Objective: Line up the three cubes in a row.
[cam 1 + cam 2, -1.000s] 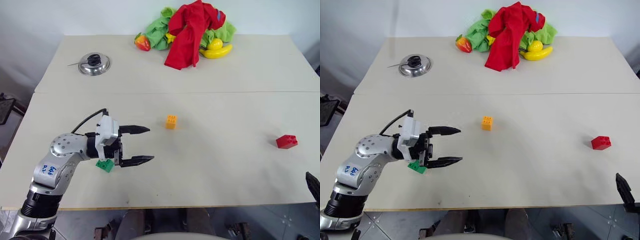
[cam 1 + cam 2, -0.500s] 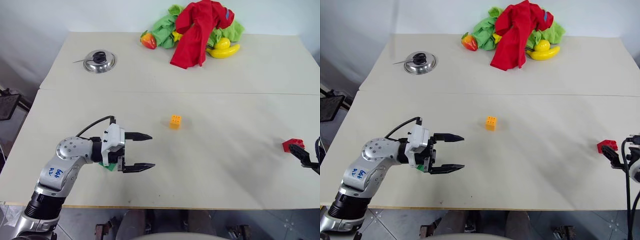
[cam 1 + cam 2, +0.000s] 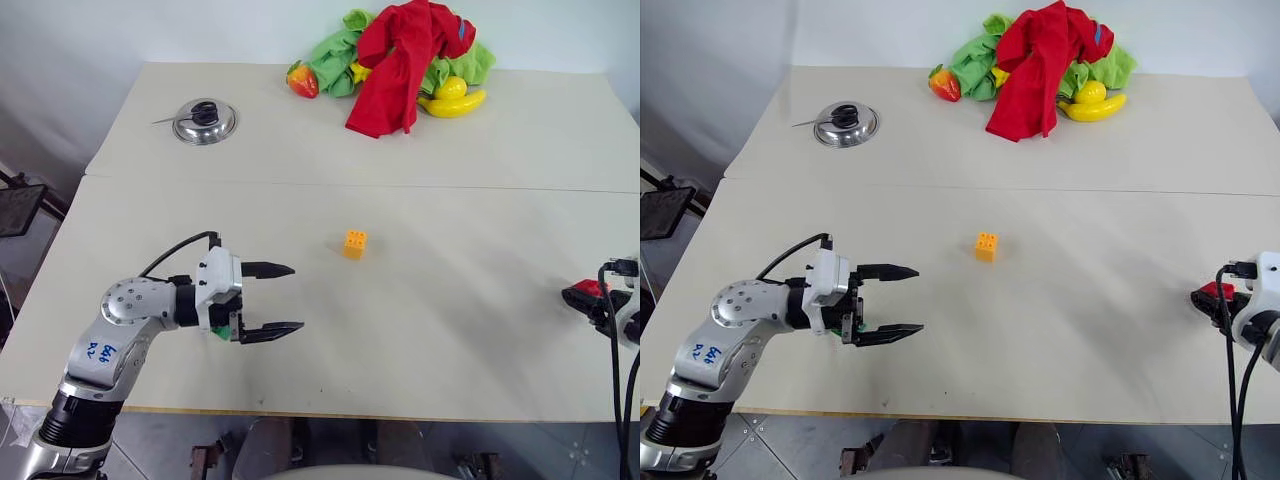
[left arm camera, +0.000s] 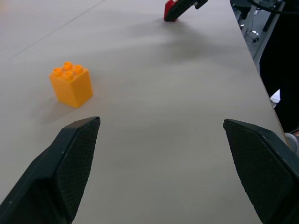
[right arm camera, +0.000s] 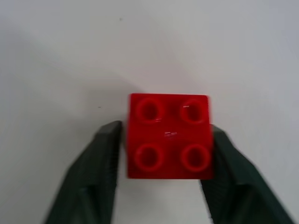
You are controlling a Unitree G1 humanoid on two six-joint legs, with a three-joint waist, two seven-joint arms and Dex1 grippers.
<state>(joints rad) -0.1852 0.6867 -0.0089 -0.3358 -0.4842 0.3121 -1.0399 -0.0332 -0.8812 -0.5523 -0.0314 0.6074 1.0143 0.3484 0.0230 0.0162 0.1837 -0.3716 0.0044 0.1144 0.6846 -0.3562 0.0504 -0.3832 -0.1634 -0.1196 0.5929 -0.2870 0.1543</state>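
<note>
The left arm (image 3: pixel 115 345) is showing a rounded silver-grey shell dotted with small screws and carrying blue handwritten marks, with a black cable looping to a white wrist block. Its end effector (image 3: pixel 283 299) is wearing two tapered black fingers (image 4: pixel 70 163) with finely textured pads.

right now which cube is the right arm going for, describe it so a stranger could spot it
Start at the long pale table and go to its right edge, far from the cloth pile at the back. There the red cube sits between the right gripper's closed fingers. It is the only red brick; the orange cube stands alone mid-table.
</note>
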